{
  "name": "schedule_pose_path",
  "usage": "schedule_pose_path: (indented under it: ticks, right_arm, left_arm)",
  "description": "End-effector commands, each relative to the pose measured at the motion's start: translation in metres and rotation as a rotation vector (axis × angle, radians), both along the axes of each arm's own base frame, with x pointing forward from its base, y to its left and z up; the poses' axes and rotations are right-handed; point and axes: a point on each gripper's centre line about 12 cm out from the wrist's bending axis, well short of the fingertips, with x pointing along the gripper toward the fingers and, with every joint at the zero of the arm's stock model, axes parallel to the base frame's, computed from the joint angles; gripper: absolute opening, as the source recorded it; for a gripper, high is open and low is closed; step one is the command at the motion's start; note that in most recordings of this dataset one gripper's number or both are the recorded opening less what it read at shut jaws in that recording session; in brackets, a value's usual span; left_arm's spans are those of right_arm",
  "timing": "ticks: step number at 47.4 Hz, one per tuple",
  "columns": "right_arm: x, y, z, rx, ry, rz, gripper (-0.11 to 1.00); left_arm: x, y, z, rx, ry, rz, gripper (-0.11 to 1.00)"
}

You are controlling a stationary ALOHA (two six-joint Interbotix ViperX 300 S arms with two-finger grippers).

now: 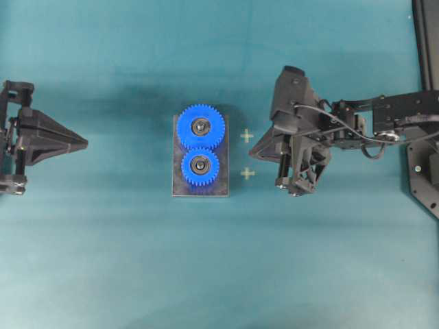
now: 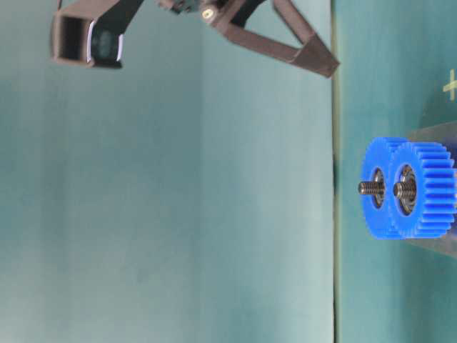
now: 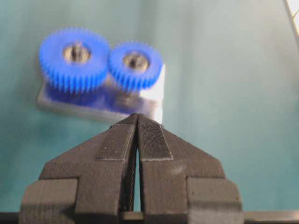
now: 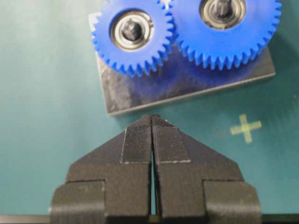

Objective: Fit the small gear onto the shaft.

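Note:
The small gear (image 1: 200,166) sits on the grey plate (image 1: 223,186), its teeth meshing with the larger blue gear (image 1: 200,127) behind it. The tip of the shaft (image 4: 132,30) shows in the centre of the small gear's (image 4: 133,35) bearing hub. My right gripper (image 1: 252,152) hangs just right of the plate, shut and empty. In the right wrist view its tips (image 4: 152,116) are close to the plate's edge (image 4: 140,95). My left gripper (image 1: 86,142) stays far to the left, also shut and empty, pointing at the small gear (image 3: 135,63).
Two yellow tape crosses (image 1: 246,136) (image 1: 247,173) mark the teal mat between the plate and my right gripper. A black frame (image 1: 425,41) runs along the right edge.

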Motion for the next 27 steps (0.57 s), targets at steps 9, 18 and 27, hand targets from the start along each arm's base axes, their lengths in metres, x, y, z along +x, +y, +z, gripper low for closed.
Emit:
schedule_pose_path:
  ticks: [9,18,27]
  right_arm:
    - [0.002,-0.001,0.004,-0.024,-0.1,-0.002,-0.02]
    - [0.0,-0.001,0.001,-0.025,-0.101,-0.004,-0.02]
    - [-0.004,-0.001,-0.011,-0.024,-0.067,-0.003,-0.02]
  left_arm:
    - [-0.002,0.001,-0.001,0.016,0.002,-0.001,0.0]
    - [-0.013,0.002,-0.006,0.01,-0.021,0.009,0.0]
    - [-0.031,0.004,-0.013,-0.015,-0.046,0.027,0.0]
